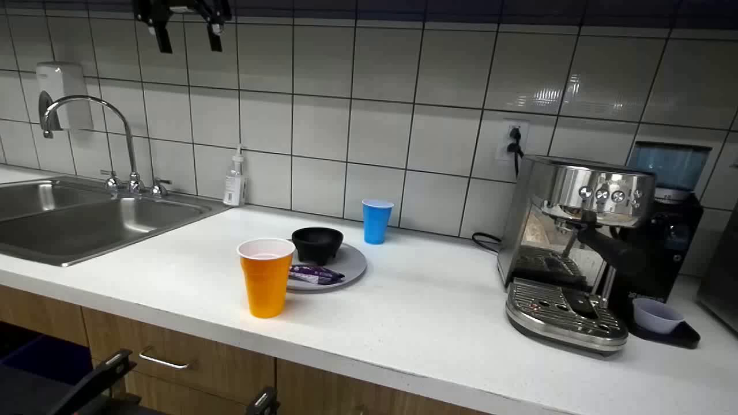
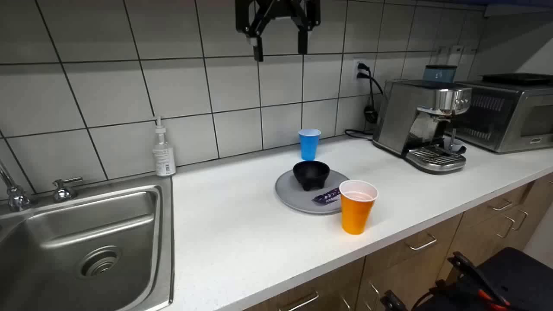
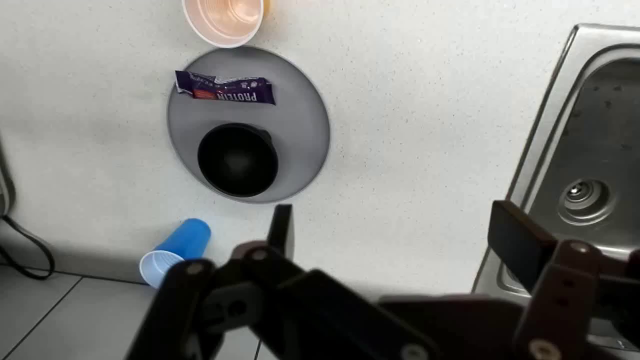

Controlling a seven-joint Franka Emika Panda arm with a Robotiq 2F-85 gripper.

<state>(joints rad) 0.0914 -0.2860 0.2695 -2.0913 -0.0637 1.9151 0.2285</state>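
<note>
My gripper (image 1: 191, 48) is open and empty, high above the counter; it also shows in an exterior view (image 2: 281, 55) and the wrist view (image 3: 392, 215). A round grey plate (image 2: 287, 198) bears a black bowl (image 2: 311, 175) and a purple wrapped protein bar (image 3: 227, 90). An orange cup (image 1: 266, 285) stands upright at the plate's front edge. A blue cup (image 1: 376, 223) stands upright behind the plate near the wall. In the wrist view, the gripper's left finger partly overlaps the area beside the plate and blue cup (image 3: 187, 239). Nothing is touched.
A steel sink (image 2: 166, 242) with a faucet (image 1: 130, 144) lies beside the counter. A clear pump bottle (image 2: 163, 157) stands at its corner. An espresso machine (image 1: 568, 230), a grinder (image 1: 663, 248) and a microwave (image 2: 510, 116) stand at the far end. A tiled wall (image 1: 323, 127) is behind.
</note>
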